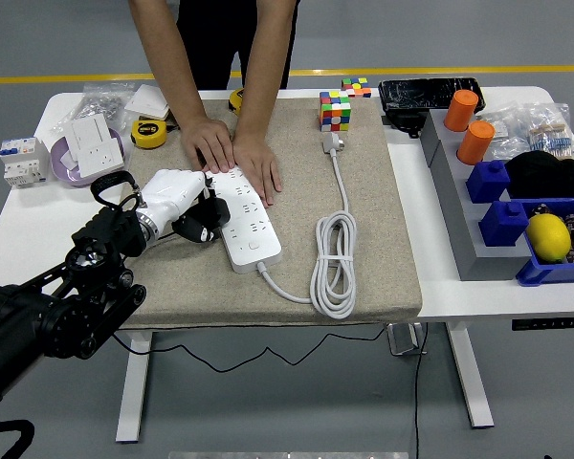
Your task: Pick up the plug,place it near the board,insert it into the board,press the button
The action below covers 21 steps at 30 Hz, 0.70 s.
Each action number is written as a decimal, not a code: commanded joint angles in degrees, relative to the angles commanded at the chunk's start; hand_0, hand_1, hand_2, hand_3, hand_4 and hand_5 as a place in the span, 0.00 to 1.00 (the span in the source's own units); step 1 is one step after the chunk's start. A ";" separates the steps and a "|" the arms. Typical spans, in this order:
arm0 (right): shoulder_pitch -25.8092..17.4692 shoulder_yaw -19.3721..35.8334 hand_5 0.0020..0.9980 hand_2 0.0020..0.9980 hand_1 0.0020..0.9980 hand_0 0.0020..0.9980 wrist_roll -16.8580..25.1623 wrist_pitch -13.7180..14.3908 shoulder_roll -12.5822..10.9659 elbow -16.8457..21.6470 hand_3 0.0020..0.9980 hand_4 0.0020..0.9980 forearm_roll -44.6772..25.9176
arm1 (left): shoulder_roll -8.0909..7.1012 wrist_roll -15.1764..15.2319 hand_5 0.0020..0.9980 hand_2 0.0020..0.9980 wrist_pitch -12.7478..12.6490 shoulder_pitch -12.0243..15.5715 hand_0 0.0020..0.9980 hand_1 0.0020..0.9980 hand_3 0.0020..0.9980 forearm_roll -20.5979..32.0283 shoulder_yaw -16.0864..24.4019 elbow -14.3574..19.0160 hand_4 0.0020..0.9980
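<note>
far end of board [246, 219]: person's hands [234, 153] block | near end: clear | right: coiled cable [334, 263]

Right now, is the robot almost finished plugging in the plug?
Partly. The black plug is already picked up: the left hand grips it at the left edge of the white power strip, so it is near the board. Whether its pins are in a socket cannot be told. A person's hands press down on the strip's far end. Left to do: seating the plug if needed, then pressing the button.

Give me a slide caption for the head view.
Left hand brings black plug to white power strip that a person's hands hold down.
</note>
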State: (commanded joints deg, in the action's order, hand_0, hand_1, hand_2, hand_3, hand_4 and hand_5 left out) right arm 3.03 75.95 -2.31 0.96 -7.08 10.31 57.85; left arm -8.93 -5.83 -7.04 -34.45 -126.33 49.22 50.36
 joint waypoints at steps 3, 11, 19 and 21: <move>-0.06 -0.01 0.78 0.71 0.71 0.80 -0.14 -0.30 0.04 0.00 0.68 1.00 0.05 | -0.02 -0.09 0.05 0.82 0.34 0.02 0.70 0.86 0.80 -0.04 0.00 0.01 0.80; -0.19 -0.05 0.78 0.71 0.71 0.80 -0.21 -0.36 0.07 0.00 0.68 1.00 0.13 | -0.09 -0.28 0.05 0.85 0.81 0.19 0.73 0.88 0.82 -0.13 -0.34 0.18 0.81; -0.25 0.11 0.78 0.70 0.71 0.80 -0.23 -0.36 0.01 0.00 0.68 1.00 0.30 | -0.46 -0.59 0.05 0.85 1.64 0.32 0.73 0.89 0.83 -0.18 -0.48 1.19 0.84; -0.32 0.03 0.78 0.71 0.71 0.80 -0.17 -0.36 0.04 0.00 0.68 1.00 0.18 | -0.55 -0.66 0.05 0.86 1.89 0.37 0.74 0.90 0.83 -0.16 -0.55 1.33 0.86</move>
State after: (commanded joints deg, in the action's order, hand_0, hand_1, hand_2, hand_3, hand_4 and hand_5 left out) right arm 2.71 75.98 -2.48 0.60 -7.04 10.31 58.03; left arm -9.48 -6.50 -5.15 -34.08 -126.49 48.67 51.70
